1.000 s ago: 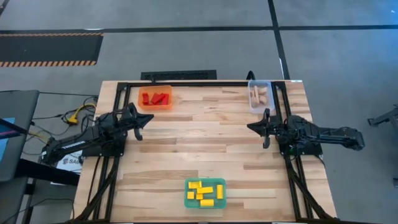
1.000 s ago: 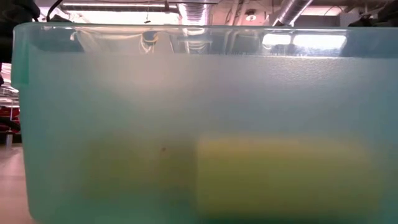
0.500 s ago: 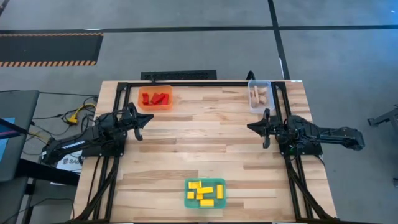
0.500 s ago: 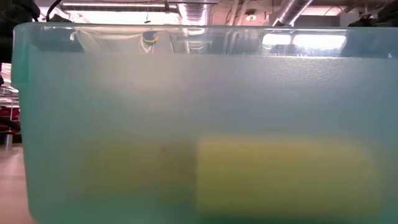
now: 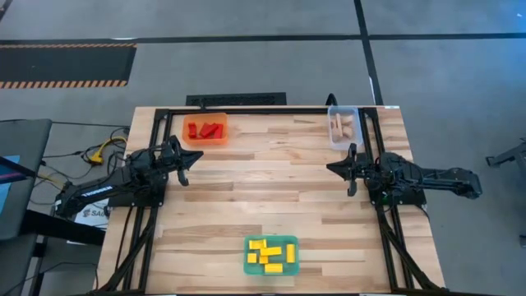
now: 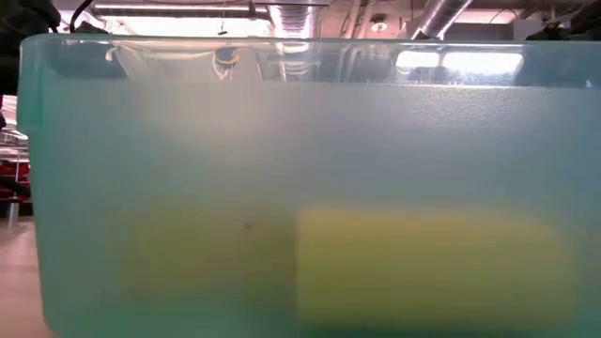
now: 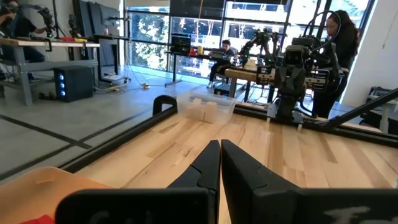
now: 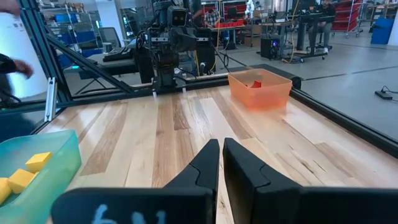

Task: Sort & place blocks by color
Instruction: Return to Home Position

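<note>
Red blocks lie in the orange tray at the far left. Pale wooden blocks lie in the clear tray at the far right. Yellow blocks lie in the teal tray at the near edge; that tray's wall fills the low view. My left gripper hangs shut at the left side of the table, its fingertips together with nothing between them. My right gripper hangs slightly open at the right side, its fingertips a little apart and holding nothing.
A black frame rail runs along the far edge and down both sides. The bare wooden table top lies between the two grippers. People and other equipment show in the room beyond the table.
</note>
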